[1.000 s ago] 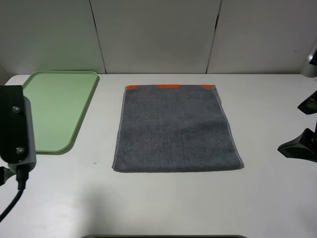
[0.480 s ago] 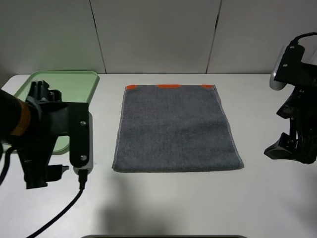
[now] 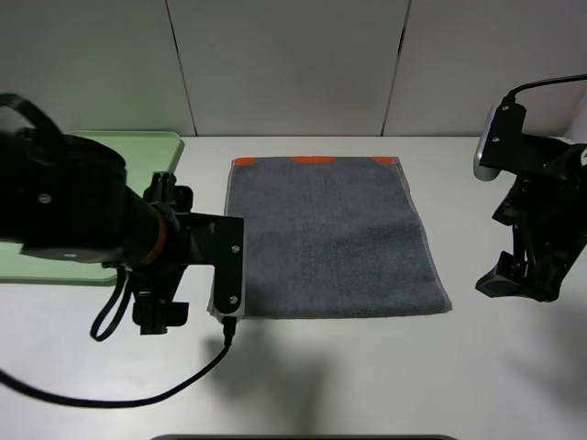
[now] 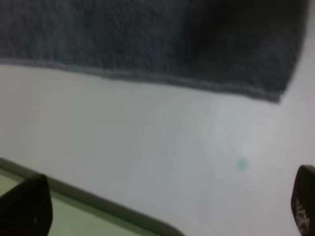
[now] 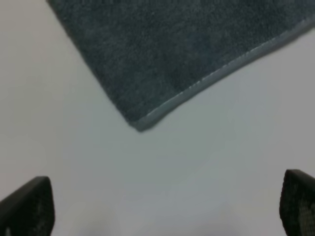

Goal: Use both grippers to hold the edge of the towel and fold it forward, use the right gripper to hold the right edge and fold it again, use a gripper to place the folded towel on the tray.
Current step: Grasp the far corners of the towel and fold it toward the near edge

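Observation:
The dark grey towel [image 3: 326,238] lies flat and unfolded mid-table, orange patches along its far hem. The edge of the towel [image 3: 330,314] is the near hem; the right edge [image 3: 427,240] faces my right arm. My left gripper [image 3: 165,255], with the orange ring, hovers open just left of the towel's near left corner; its view has the towel [image 4: 147,34], the left gripper [image 4: 165,211] and a tray corner [image 4: 74,219]. My right gripper [image 3: 514,243] stands open to the towel's right, off the cloth. Its view shows the towel's corner [image 5: 187,49] ahead of the gripper [image 5: 162,206].
The light green tray [image 3: 138,147] sits at the far left, largely hidden under my left arm. A black cable [image 3: 138,396] trails from that arm across the near table. A dark strip [image 3: 303,437] runs along the table's front edge. A panelled wall stands behind.
Both arms have swung inward toward the towel. The left arm came right across the tray to the towel's near left corner; the right moved left. The towel has not moved.

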Robot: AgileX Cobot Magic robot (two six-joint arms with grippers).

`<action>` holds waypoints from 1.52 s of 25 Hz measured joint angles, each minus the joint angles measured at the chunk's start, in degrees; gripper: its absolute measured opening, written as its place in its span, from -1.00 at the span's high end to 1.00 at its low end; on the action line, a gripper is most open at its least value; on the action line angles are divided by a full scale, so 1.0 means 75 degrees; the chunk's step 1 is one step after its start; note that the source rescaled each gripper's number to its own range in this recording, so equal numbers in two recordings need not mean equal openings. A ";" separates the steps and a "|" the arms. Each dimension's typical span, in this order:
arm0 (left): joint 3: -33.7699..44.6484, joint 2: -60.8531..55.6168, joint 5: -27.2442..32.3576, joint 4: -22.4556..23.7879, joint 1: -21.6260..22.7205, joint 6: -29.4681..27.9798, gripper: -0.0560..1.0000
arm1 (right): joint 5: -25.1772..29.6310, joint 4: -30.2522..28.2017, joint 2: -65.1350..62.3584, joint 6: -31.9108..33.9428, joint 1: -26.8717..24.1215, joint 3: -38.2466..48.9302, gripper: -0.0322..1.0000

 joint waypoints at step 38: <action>-0.1124 0.2242 -0.1416 0.0472 0.0000 -0.0059 -0.95 | -0.0834 0.1178 0.1067 -0.2383 0.0000 0.0518 -1.00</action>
